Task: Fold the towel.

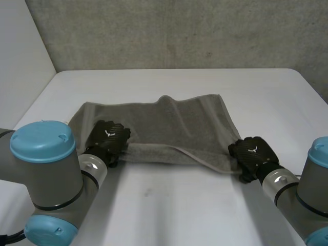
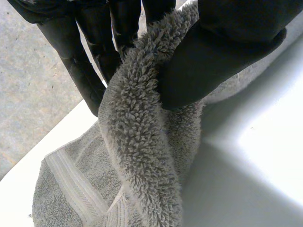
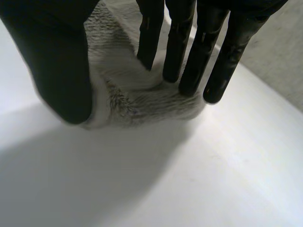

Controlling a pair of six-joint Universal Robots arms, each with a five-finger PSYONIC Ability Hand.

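Note:
A grey towel [image 1: 169, 128] lies spread across the middle of the white table [image 1: 179, 210], with a raised crease running through its centre. My left hand [image 1: 108, 136] is at the towel's near left corner. In the left wrist view its thumb [image 2: 222, 52] and fingers [image 2: 85, 71] pinch a bunched fold of the towel [image 2: 142, 156]. My right hand [image 1: 252, 154] is at the near right corner. There its fingers [image 3: 189, 47] are straight, with their tips on the towel [image 3: 128, 94], and the thumb [image 3: 57, 61] stands apart beside the corner.
A grey wall rises behind the table's far edge. Bare white tabletop lies in front of the towel between my two arms and on both sides.

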